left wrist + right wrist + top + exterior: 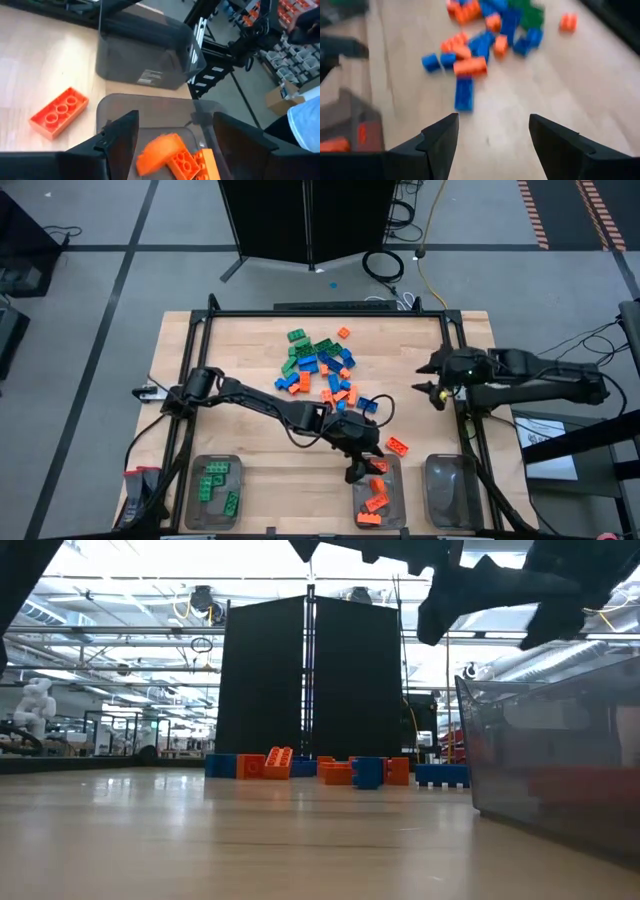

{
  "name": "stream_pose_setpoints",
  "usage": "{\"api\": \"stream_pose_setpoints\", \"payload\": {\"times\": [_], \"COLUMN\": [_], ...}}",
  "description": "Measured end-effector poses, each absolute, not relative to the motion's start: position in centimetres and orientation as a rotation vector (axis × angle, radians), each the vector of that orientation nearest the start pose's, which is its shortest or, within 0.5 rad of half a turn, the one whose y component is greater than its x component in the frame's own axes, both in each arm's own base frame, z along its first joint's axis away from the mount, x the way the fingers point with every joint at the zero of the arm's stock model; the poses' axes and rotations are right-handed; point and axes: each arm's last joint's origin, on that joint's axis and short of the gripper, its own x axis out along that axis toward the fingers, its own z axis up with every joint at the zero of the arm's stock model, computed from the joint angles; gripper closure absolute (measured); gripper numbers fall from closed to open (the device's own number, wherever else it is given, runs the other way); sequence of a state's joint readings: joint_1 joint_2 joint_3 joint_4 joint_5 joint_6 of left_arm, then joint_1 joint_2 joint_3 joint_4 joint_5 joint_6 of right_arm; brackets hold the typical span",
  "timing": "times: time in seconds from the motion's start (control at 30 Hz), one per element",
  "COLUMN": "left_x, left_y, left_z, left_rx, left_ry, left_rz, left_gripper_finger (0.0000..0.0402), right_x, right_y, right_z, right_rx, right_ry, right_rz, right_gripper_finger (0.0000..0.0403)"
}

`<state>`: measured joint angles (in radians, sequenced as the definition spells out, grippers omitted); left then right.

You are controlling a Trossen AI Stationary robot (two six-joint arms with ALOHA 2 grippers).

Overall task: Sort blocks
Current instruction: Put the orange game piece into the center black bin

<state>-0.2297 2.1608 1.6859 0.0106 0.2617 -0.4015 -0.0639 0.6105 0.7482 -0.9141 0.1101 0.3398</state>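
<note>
In the low view the clear tray (560, 765) runs off the picture's right side, and the orange blocks (580, 785) inside it are only a blur. In the left wrist view the orange block (162, 152) between the fingers is smeared, and the blocks beside it are cut off at the bottom. A person's light sleeve (305, 120) is cut off there too

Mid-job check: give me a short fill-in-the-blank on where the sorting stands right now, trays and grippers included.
1. The left gripper hangs over the tray holding ____ blocks.
2. The tray at the left holds ____ blocks.
3. The tray at the right holds ____ blocks.
4. One orange block lies on the table just ____ the middle tray.

Missing words: orange; green; no; outside
</note>
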Motion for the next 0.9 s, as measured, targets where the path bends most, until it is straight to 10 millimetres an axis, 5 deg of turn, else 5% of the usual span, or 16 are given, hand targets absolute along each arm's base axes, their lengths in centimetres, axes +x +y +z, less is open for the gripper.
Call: {"api": "stream_pose_setpoints", "payload": {"times": [0.23,0.43,0.7,0.9], "left_x": [48.3,46.6,41.2,37.9], "left_y": [-12.2,-11.8,-10.5,-9.6], "left_z": [23.2,30.0,38.0,41.1], "left_rx": [-0.455,-0.39,-0.23,-0.183], "left_ry": [0.556,0.395,0.277,0.267], "left_rz": [-0.419,-0.467,-0.289,-0.144], "left_gripper_finger": [0.0142,0.0142,0.0141,0.0141], "right_x": [11.9,13.6,15.5,17.5], "right_y": [-0.4,0.9,2.8,3.9], "right_z": [28.7,28.2,26.7,25.2], "right_rx": [0.512,0.514,0.429,0.343], "right_ry": [1.001,1.068,1.177,1.247], "right_rz": [-0.188,-0.024,-0.007,0.048], "right_gripper_finger": [0.0165,0.0189,0.0279,0.0391]}}
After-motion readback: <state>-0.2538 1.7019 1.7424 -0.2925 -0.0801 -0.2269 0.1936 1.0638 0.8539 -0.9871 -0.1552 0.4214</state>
